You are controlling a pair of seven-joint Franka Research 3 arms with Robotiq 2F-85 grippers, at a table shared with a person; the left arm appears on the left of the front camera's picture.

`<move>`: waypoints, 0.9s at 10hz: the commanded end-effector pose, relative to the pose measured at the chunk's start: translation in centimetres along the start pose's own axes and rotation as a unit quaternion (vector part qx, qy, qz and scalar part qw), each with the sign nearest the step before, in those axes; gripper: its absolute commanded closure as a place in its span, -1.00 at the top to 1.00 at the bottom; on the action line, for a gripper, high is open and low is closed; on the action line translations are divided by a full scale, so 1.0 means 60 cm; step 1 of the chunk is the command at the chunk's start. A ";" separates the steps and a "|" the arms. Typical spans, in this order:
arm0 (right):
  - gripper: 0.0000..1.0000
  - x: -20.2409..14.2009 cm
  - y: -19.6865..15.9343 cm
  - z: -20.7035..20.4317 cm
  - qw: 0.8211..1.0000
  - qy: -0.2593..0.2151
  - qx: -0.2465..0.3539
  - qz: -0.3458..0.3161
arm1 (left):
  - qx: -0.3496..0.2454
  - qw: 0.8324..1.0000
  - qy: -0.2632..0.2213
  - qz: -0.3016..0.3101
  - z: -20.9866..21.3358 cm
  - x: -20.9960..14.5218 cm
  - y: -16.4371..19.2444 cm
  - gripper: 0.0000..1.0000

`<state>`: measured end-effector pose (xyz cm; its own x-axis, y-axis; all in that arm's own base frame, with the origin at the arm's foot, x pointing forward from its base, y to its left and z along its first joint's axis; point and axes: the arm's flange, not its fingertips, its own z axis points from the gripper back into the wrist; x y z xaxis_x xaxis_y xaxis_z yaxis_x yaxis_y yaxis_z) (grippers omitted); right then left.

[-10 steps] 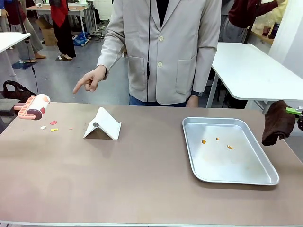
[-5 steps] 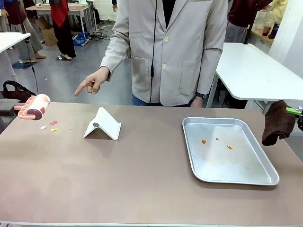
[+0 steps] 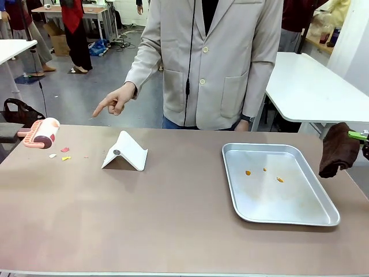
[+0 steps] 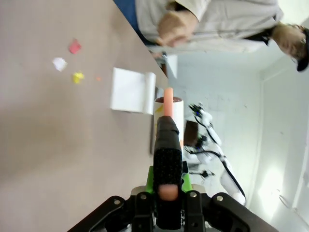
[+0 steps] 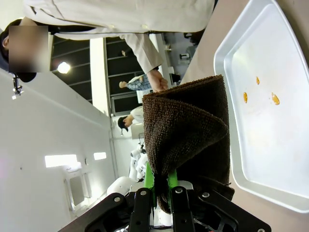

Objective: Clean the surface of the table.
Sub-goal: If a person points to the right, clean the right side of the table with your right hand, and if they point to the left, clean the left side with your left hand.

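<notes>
The brownish table point(image 3: 173, 213) carries a few small coloured scraps point(image 3: 62, 153) near its far left corner. Just above them hangs a pink lint roller point(image 3: 41, 133), its handle clamped in my shut left gripper point(image 4: 168, 193). In the left wrist view the roller point(image 4: 169, 108) points past the scraps point(image 4: 72, 60). At the right edge my right gripper point(image 5: 161, 186) is shut on a folded brown cloth point(image 3: 339, 150), held in the air beside the table. The person's hand point(image 3: 112, 103) points down toward the scraps.
A white folded stand point(image 3: 125, 151) sits left of centre. A shiny metal tray point(image 3: 323, 213) with a few orange crumbs point(image 3: 264, 173) lies at the right. The person stands at the far edge. White tables stand behind.
The person has shifted a little to the right while still pointing. The roller and the cloth have hardly moved.
</notes>
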<state>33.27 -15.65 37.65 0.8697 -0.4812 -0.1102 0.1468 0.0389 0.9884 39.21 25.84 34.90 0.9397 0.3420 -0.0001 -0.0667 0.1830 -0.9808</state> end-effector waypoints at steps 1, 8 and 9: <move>-1.00 -0.003 0.005 -0.001 1.000 0.005 0.004 0.000 | 0.077 0.996 -0.054 -0.008 0.001 -0.005 -0.005 -0.55; -1.00 -0.003 0.005 -0.001 1.000 0.005 0.004 0.000 | 0.189 0.973 -0.125 0.043 0.012 0.018 0.020 -0.55; -1.00 -0.003 0.005 -0.001 1.000 0.005 0.004 0.000 | 0.194 0.972 -0.123 0.053 0.009 0.024 0.025 -0.55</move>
<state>33.28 -15.64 37.64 0.8698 -0.4809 -0.1106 0.1471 0.0388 0.9884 40.11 27.62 33.26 0.8224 0.5683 0.0249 -0.2911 0.4580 -0.8399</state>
